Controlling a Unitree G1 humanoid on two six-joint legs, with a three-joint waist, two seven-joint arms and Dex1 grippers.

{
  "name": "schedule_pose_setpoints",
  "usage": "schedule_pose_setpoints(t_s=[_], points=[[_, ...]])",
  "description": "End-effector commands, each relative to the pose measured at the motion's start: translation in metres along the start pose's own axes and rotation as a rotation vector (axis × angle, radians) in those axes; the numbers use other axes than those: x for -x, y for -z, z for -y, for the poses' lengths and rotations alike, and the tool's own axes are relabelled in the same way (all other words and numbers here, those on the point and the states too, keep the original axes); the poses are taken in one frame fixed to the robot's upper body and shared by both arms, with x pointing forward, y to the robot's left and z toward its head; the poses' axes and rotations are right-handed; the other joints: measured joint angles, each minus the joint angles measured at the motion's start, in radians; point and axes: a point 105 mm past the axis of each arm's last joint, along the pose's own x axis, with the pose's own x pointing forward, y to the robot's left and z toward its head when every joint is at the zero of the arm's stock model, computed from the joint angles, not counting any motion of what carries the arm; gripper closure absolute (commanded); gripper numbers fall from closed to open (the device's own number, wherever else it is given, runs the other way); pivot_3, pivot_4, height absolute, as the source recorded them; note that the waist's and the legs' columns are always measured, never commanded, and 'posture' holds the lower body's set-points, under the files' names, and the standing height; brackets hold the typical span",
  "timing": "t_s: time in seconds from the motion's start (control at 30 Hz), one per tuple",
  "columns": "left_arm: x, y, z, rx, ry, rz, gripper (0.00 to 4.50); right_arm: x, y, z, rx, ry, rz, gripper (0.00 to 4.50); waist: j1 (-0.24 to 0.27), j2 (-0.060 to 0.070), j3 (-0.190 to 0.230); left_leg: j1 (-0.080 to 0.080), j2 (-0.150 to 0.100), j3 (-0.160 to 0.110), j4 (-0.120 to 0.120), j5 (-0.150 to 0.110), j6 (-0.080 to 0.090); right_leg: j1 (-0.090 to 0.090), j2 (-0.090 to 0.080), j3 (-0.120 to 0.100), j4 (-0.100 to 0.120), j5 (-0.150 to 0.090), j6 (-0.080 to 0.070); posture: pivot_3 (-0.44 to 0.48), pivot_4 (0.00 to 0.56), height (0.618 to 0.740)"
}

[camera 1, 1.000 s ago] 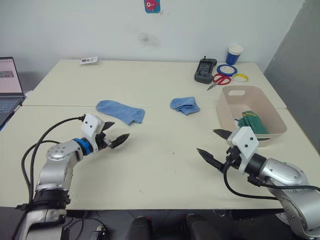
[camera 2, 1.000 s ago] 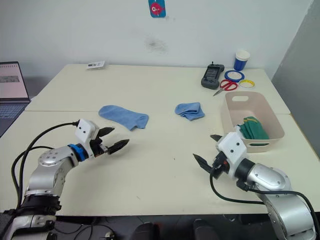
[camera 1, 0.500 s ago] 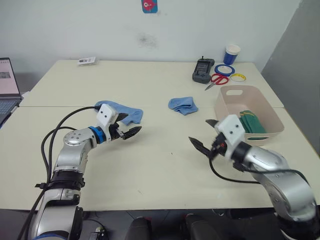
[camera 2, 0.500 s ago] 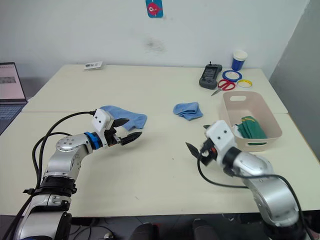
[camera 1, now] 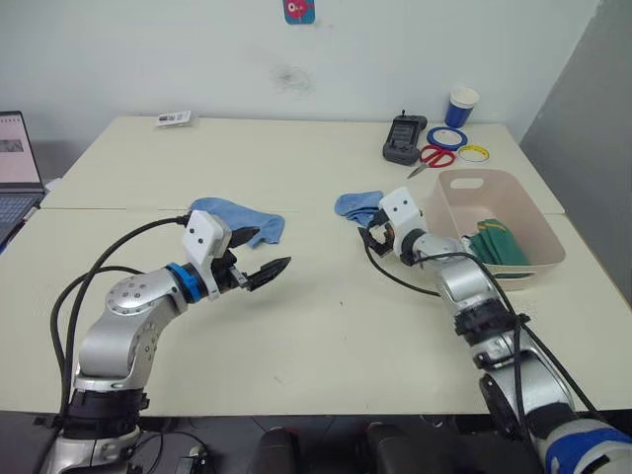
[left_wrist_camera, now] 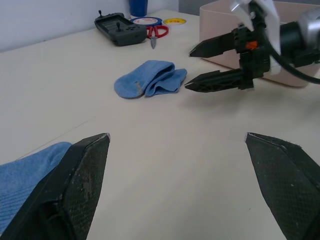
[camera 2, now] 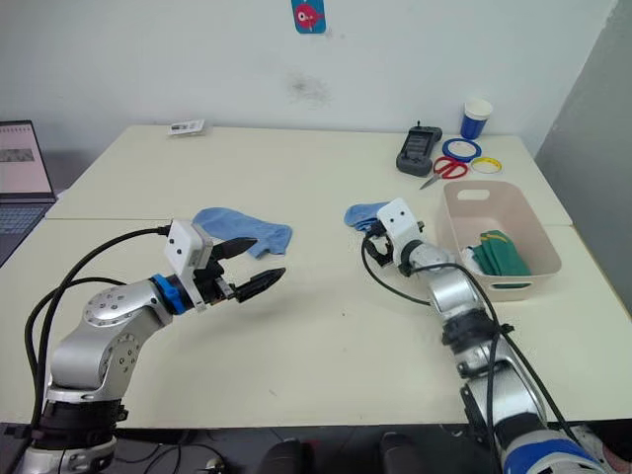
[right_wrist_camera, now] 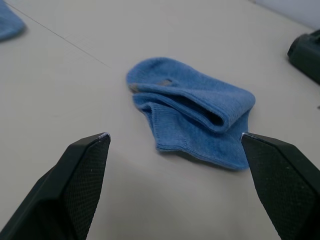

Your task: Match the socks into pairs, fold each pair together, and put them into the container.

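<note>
- the right claw (camera 2: 372, 237) hovers low over the table (camera 1: 326, 326) with its fingers spread wide, just at 6 o'clock of the crumpled light blue sock (right_wrist_camera: 192, 110); the claw holds nothing.
- that crumpled sock lies folded over on itself near the table's middle, at 9 o'clock of the container (camera 1: 449, 222).
- the left claw (camera 1: 259, 269) is also wide open and empty, raised a little above the table, pointing toward 3 o'clock.
- the second light blue sock (camera 1: 242, 215) lies stretched out flat just at 12 o'clock of the left claw (part of it is hidden behind the claw's white housing).
- the container, a pale beige-pink tub, stands at the table's 3 o'clock side with the dark green socks (camera 2: 501, 252) folded inside it.
- at 12 o'clock of the container lie red scissors (camera 1: 431, 158), rolls of tape (camera 1: 447, 136), a black device (camera 1: 404, 137) and a blue-and-white paper cup (camera 1: 461, 106).
- a laptop (camera 1: 18, 173) sits at the 9 o'clock edge.
</note>
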Motion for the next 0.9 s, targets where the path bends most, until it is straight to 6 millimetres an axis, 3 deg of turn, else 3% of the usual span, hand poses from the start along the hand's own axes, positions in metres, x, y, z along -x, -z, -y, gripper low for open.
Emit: schedule_pose_setpoints(t_s=[0.03,0.17,0.27,0.6,0.9], points=[[0.005,-0.011,0.001,-0.027,-0.017,0.029,0.0,-0.009,-0.012,0.014,-0.04,0.052,0.033,0.03,0.0,0.0,0.0,0.0,0.0,0.0,0.0,0.0,0.0,0.0,0.0,0.0,0.0,0.0,0.0,0.0,0.15,0.732],[0.004,-0.01,0.0,-0.03,-0.015,0.023,0.0,-0.016,-0.005,0.012,-0.1,0.042,-0.006,0.03,-0.002,0.0,0.0,0.001,0.0,0.0,0.0,0.0,0.0,0.0,0.0,0.0,0.001,0.0,-0.001,0.0,0.15,0.732],[0.002,-0.01,-0.001,-0.033,-0.011,0.021,0.0,-0.018,-0.004,0.012,-0.091,0.041,-0.014,0.66,-0.002,0.0,0.0,0.0,0.0,0.0,0.0,0.0,0.0,0.0,0.0,0.0,0.001,0.0,-0.001,0.0,0.15,0.732],[-0.006,-0.013,0.001,-0.042,0.001,0.028,0.0,-0.023,-0.009,0.005,-0.045,0.029,0.012,4.38,-0.002,0.0,0.0,0.0,0.0,0.0,0.0,0.0,0.0,0.0,0.0,0.0,0.001,0.0,-0.001,0.0,0.15,0.732],[-0.006,-0.014,-0.001,-0.048,-0.006,0.027,0.0,-0.024,-0.015,-0.008,-0.023,-0.033,0.058,4.48,-0.003,0.0,0.0,0.001,0.0,0.0,0.0,0.0,0.0,0.0,0.0,0.0,0.001,0.0,-0.001,0.0,0.15,0.732]])
